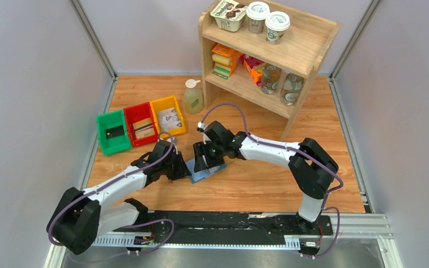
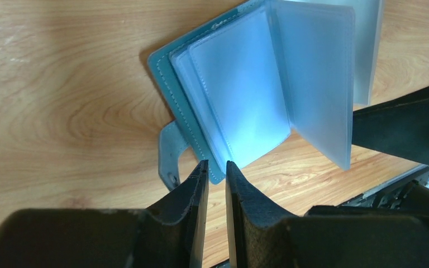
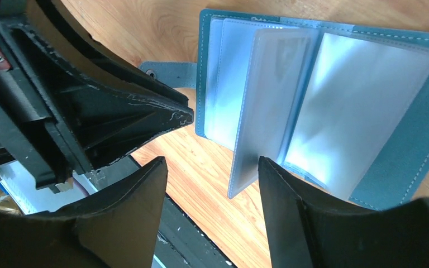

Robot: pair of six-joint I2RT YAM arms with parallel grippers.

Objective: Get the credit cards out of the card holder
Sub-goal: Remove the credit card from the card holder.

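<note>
Card holder (image 1: 203,172) is lying open, seemingly emptied; credit cards (image 1: 142,128) are sitting in bins (image 1: 136,108) beyond it; left gripper (image 2: 217,164) narrowed, right gripper (image 3: 212,164) wide.

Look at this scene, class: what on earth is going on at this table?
Two robot arms are working on a blue card holder lying open on the wooden table. The left gripper, nearly shut, sits at the holder's edge; whether it pinches it is unclear. The right gripper is open around an upright clear sleeve. The sleeves in view look empty. Credit cards lie in the green bin, red bin and yellow bin.
</note>
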